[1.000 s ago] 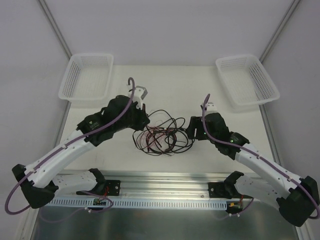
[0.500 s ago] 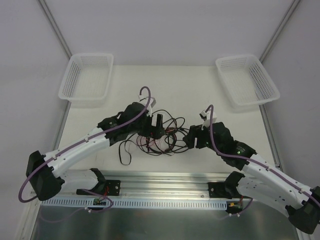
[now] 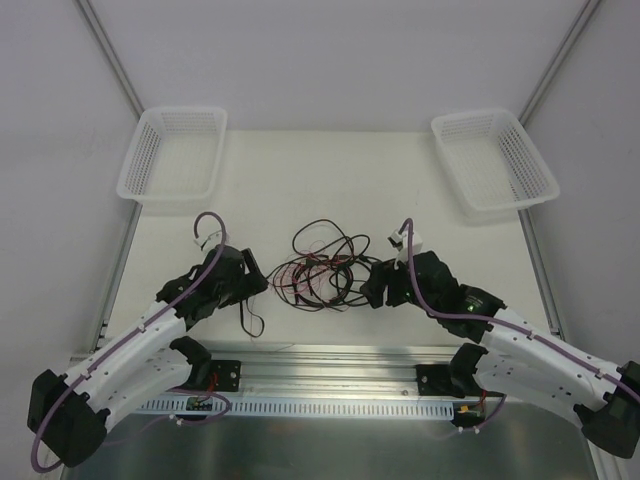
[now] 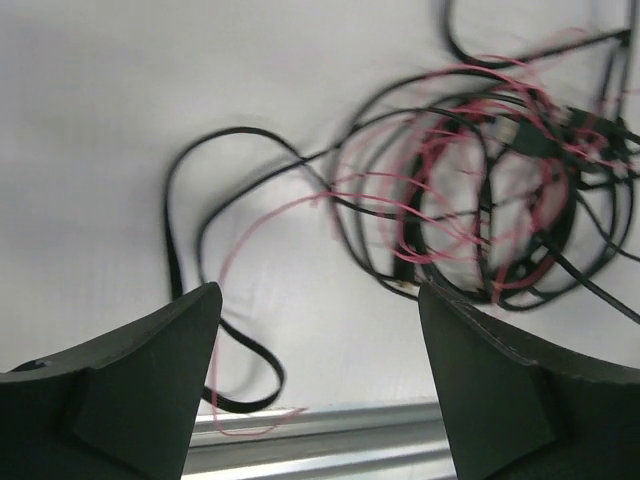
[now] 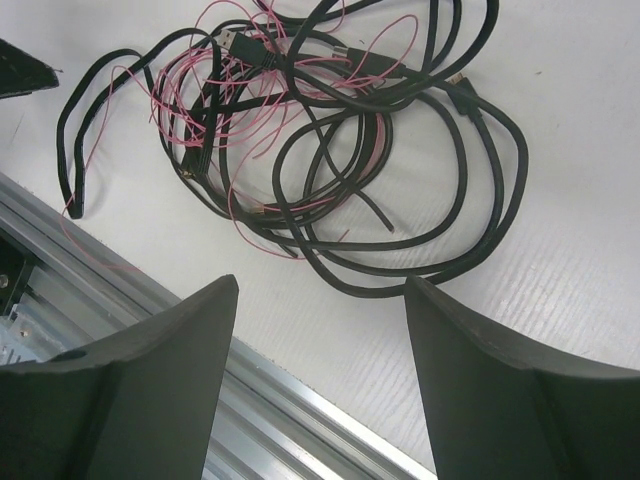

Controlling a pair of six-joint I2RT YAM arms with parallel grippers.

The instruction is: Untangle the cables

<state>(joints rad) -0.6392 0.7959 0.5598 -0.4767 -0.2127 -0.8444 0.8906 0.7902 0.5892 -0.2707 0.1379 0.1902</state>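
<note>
White table (image 3: 330, 180): bore everything, filling the middle of the overhead view.
Mesh baskets: one at upper left (image 3: 185, 110), one at upper right (image 3: 480, 115), both well apart from the tangle.
Cables (image 3: 320, 268): a black and pink knot at the centre of the frame, lying flat between the two pincers; one black loop (image 3: 250, 318) trailed out to lower left, toward the metal rail (image 3: 330, 375).
Left gripper (image 4: 315, 300): fingers spread wide, nothing pinched; the knot (image 4: 480, 190) lay to its upper right, the stray loop just beside its left finger.
Right gripper (image 5: 320, 290): fingers likewise spread, holding nothing; the knot (image 5: 330, 150) lay near, above its fingertips, untouched.
</note>
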